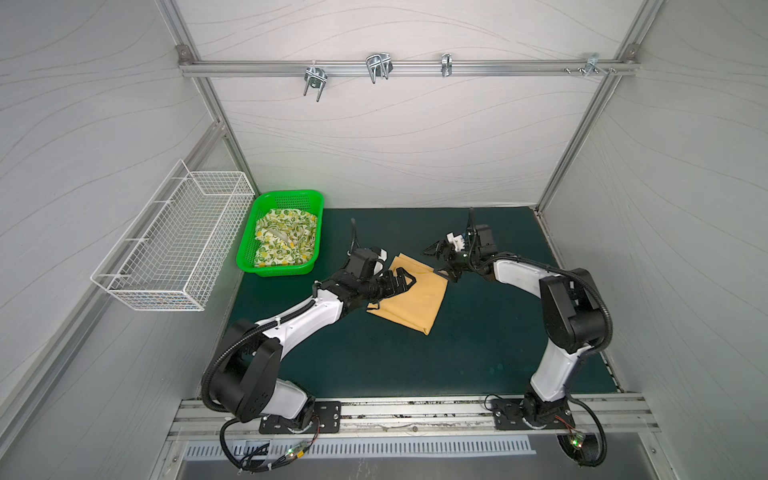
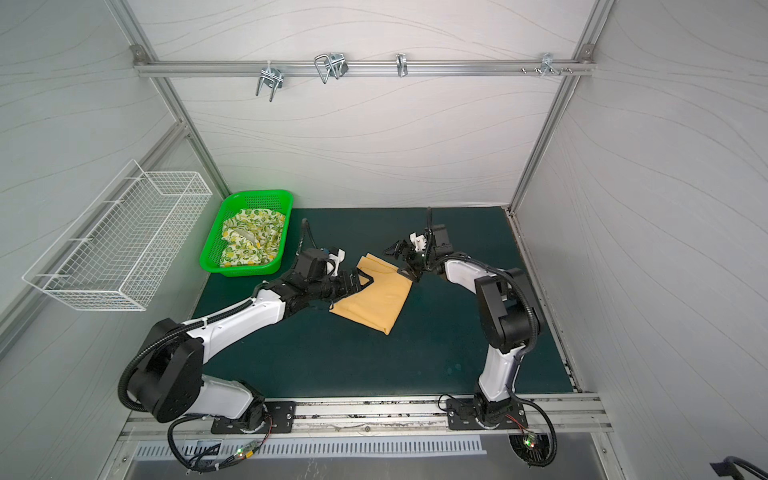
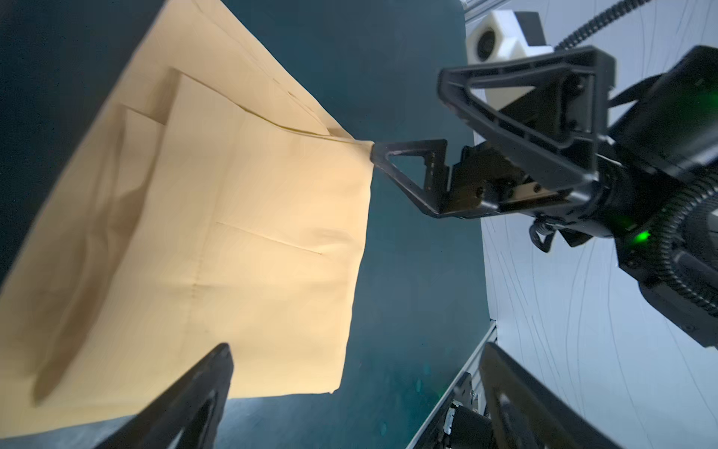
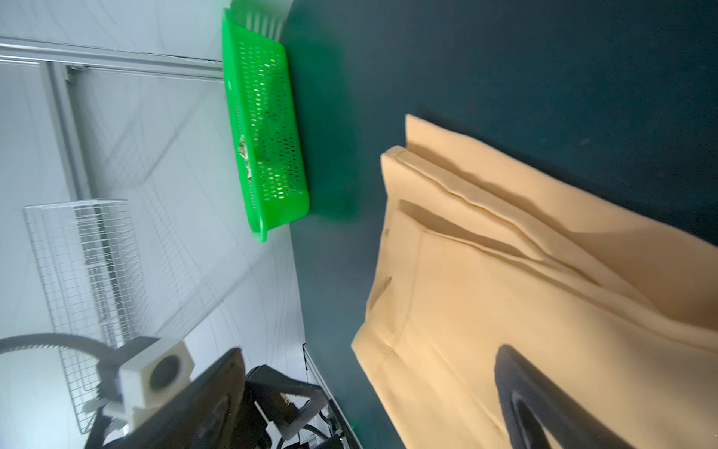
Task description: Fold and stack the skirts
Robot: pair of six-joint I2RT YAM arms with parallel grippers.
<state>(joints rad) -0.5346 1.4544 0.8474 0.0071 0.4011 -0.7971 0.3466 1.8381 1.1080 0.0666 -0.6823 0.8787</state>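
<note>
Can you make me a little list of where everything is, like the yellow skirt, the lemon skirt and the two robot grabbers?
mustard-yellow skirt: folded, lying flat on the dark green mat
lemon-print skirt: crumpled inside the green plastic basket, not yet folded
left gripper: jaws open, over the mustard-yellow skirt, holding nothing
right gripper: jaws open, one tip at a corner of the mustard-yellow skirt
stack: not made yet
</note>
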